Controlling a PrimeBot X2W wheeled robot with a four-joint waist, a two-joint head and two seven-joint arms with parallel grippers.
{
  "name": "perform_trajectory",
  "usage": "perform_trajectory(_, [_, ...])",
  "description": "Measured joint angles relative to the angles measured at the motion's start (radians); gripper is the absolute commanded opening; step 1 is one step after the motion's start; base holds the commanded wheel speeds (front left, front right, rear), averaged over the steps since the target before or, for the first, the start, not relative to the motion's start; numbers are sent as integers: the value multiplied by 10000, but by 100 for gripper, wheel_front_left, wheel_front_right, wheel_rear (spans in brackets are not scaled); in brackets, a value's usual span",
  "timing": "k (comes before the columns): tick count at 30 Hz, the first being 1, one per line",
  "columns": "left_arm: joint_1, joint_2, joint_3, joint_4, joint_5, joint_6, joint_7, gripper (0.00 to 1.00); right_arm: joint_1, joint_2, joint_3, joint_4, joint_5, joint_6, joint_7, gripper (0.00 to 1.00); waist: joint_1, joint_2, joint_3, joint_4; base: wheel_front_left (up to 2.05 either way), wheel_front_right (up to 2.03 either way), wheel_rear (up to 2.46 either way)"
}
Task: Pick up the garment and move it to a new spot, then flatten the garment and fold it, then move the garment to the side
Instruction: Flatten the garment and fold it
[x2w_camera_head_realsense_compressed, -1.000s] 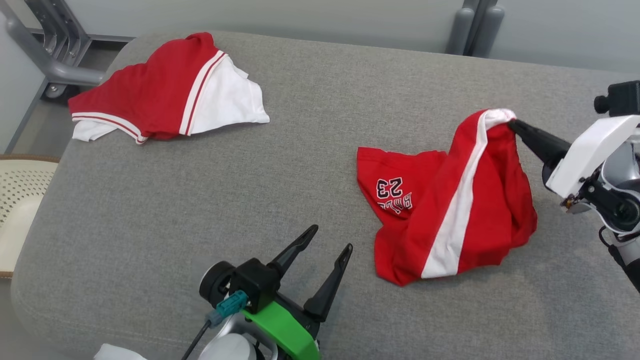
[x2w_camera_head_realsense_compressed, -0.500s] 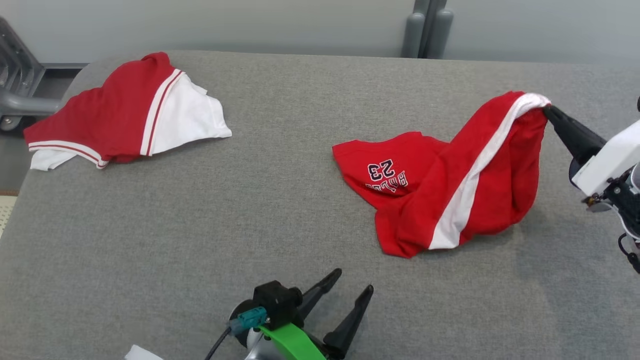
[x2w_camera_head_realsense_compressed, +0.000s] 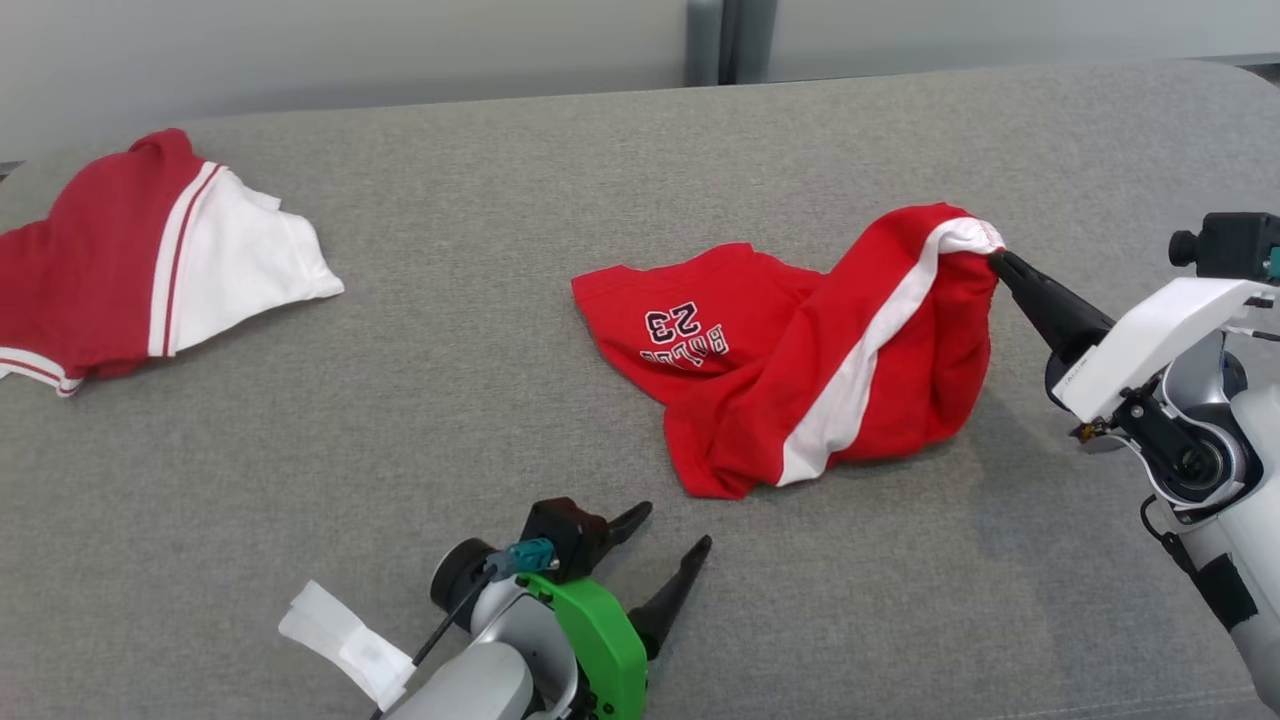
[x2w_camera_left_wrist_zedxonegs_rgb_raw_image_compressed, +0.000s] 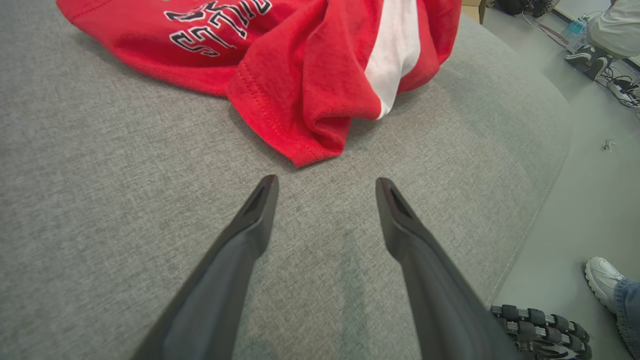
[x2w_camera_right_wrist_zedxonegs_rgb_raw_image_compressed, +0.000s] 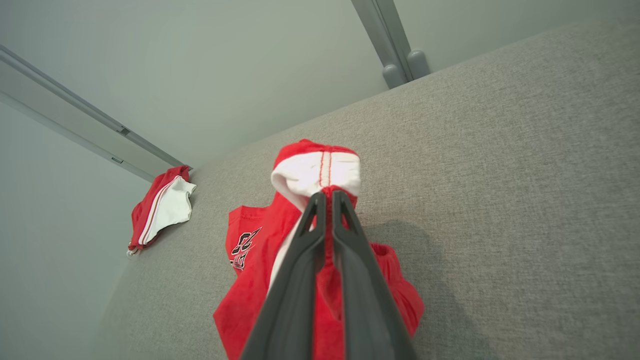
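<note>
Right hand (x2w_camera_head_realsense_compressed: 995, 258) clamps the red garment (x2w_camera_head_realsense_compressed: 760, 390) by its raised, white-striped corner. Left hand (x2w_camera_left_wrist_zedxonegs_rgb_raw_image_compressed: 326, 180) hovers nearby — wide open, empty.

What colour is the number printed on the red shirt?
The number on the shirt is dark with a white outline; head view shows it best.
</note>
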Motion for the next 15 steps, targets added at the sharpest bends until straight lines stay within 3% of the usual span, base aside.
perform_trajectory(5, [-134, 8, 403, 815, -90, 397, 165, 100, -293, 119, 150, -71, 71, 0, -96, 0, 0, 0, 216, -579, 0, 0, 0])
perform_trajectory(13, [-956, -15, 366, 1302, -113, 431, 148, 100, -628, 197, 372, -54, 157, 0, -328, 0, 0, 0, 724, -1341, 0, 0, 0])
perform_trajectory(14, [-997, -15, 299, 1342, -117, 430, 148, 97, -685, 219, 395, -54, 159, 0, -355, 0, 0, 0, 789, -1422, 0, 0, 0])
perform_trajectory(15, [-1058, -13, 180, 1352, -117, 424, 123, 76, -720, 242, 408, -48, 159, 0, -405, 0, -1, 0, 854, -1501, 0, 0, 0])
